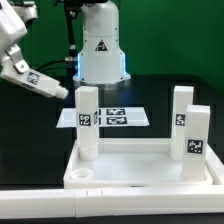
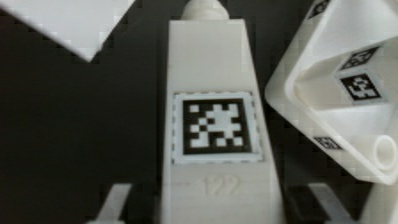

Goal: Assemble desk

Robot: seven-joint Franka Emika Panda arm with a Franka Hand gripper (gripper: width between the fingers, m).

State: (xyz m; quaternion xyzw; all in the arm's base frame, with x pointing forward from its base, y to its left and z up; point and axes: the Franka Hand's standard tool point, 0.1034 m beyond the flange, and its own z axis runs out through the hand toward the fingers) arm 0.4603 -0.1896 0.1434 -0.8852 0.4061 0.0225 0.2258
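- My tool [image 1: 30, 72] is at the upper left of the exterior view, above the black table [image 1: 30, 130] and well apart from the top.
- Tool state: clamped on one leg. In the wrist view the held leg [image 2: 214, 110] sits between my two fingers [image 2: 118, 205], its tag facing the camera and its pointed end away from me.
- In the exterior view the held leg [image 1: 48, 84] is tilted, pointing down toward the frame's centre.
- Legs, counted: four. One is in my tool and three stand upright on the top.
- The upright ones: a left leg [image 1: 87, 120] at the far left corner, a back leg [image 1: 180, 110] at the far right, and a front leg [image 1: 196, 135] just before it.
- One top [image 1: 130, 172], in the lower middle of the frame, rim up.
- One open hole [image 1: 82, 173] shows in its near left corner.
- One marker board [image 1: 110, 116] lies flat behind the top.
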